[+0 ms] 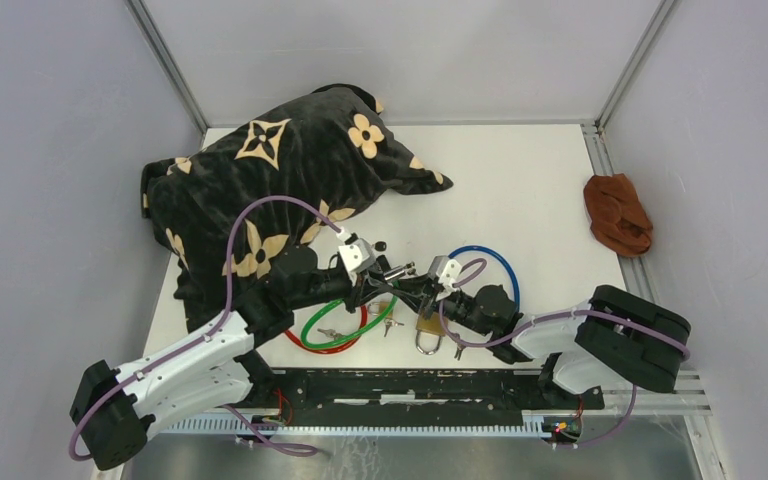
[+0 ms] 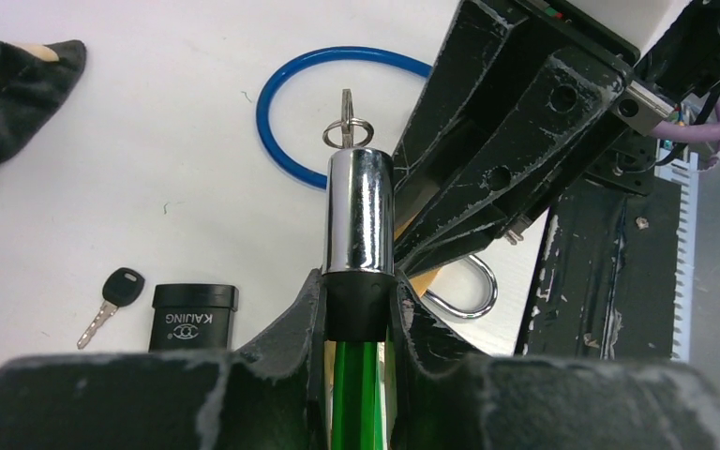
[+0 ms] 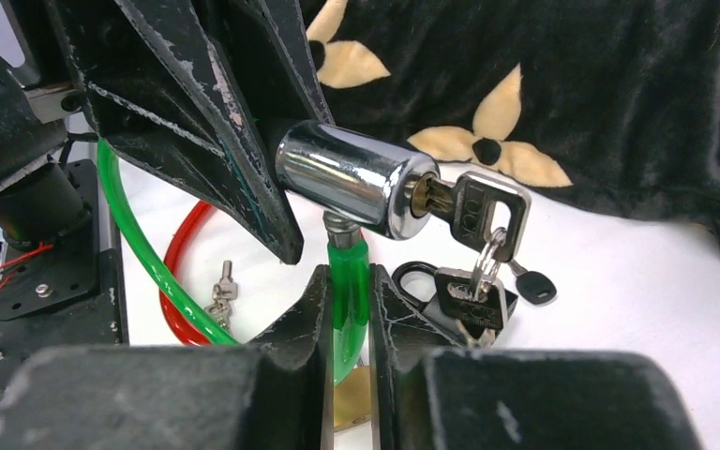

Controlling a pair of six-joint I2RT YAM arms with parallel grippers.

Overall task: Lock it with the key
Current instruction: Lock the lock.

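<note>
We are holding the green plastic-coated cable lock (image 3: 131,234) off the white table (image 2: 150,187), between the two arms near the front middle, above the brass padlock (image 1: 427,325) and the red cable ring (image 3: 173,314). The left gripper (image 2: 358,314) is clamping narrowly on the black collar (image 2: 357,298) just below the polished chrome barrel (image 2: 359,211). The right gripper (image 3: 349,281) is pressing both fingers against the green cable end (image 3: 347,258) under that barrel. The flat black-headed key (image 3: 476,208) is sitting in the keyhole with a ring of spare keys (image 3: 473,300) dangling from it. We are judging the barrel to be hard, rigid and slick, so the matte collar looks like the better place to brace it against a twist. The cable is probably springy and a little tacky, so it should grip well but will likely flex and push back. The key is small, thin and light. We are thinking of pinching it across the two flat faces of its head, clear of the hanging ring, because that ring could snag a finger or swing.
</note>
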